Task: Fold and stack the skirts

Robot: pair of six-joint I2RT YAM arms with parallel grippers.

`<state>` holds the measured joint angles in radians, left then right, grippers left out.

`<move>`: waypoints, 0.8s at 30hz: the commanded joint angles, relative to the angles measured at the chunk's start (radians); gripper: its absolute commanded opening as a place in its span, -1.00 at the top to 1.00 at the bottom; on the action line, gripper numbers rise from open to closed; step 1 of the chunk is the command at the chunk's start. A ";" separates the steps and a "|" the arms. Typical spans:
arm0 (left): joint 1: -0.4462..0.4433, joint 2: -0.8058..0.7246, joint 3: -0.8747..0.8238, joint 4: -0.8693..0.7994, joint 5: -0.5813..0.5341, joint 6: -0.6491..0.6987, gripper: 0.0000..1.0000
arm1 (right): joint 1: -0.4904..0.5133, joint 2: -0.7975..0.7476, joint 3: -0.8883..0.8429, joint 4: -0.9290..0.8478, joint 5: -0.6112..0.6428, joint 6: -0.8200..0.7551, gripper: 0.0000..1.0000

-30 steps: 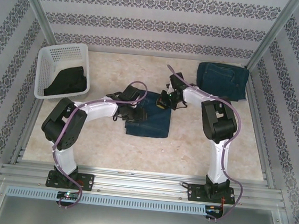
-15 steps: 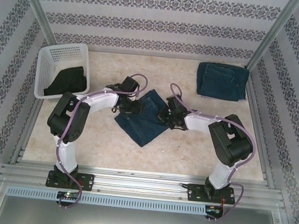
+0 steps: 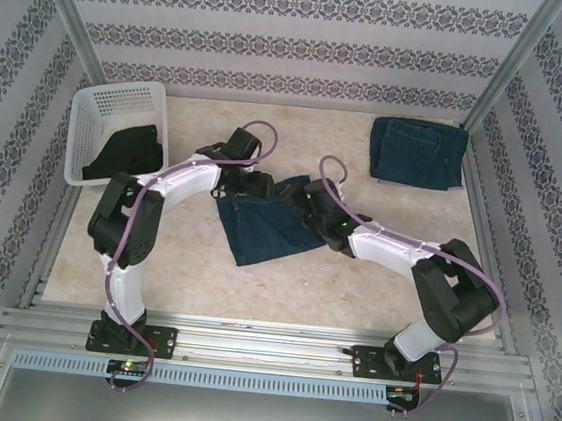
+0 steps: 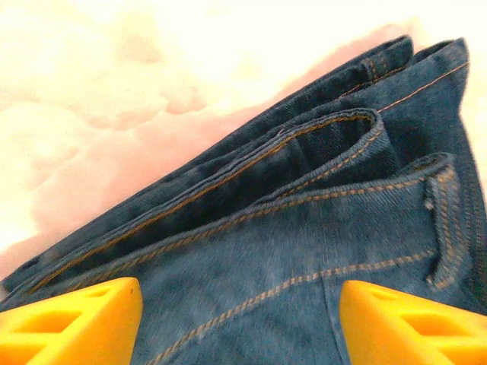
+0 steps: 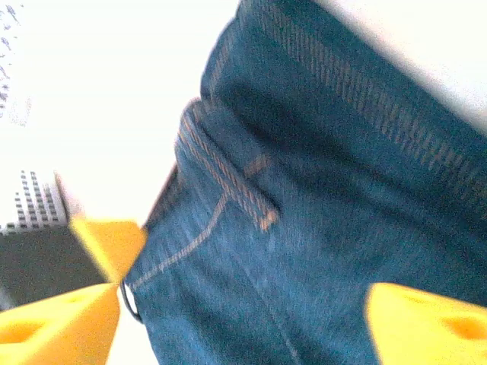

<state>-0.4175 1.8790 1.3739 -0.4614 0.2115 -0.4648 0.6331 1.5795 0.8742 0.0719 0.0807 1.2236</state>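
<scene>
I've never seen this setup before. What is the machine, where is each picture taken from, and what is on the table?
Two robot arms are bolted at the near edge of a table; their job is folding and stacking skirts. One picture looks down from above and behind them. The other two come from a camera on each wrist, showing that tool's yellow fingers. A denim skirt lies mid-table, a folded denim skirt at the back right, and a white basket at the left holds a black garment. The left tool and right tool both stand open at the middle skirt, holding nothing.
</scene>
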 commanded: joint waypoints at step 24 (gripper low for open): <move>-0.057 -0.308 -0.490 0.387 0.216 -0.582 -0.70 | -0.284 0.397 0.557 -0.516 -0.782 -1.092 -0.14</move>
<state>-0.4824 1.5494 0.9009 -0.0769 0.4259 -1.0092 0.3386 1.9411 1.3808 -0.3786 -0.5907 0.2005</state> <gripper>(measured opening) 0.846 0.578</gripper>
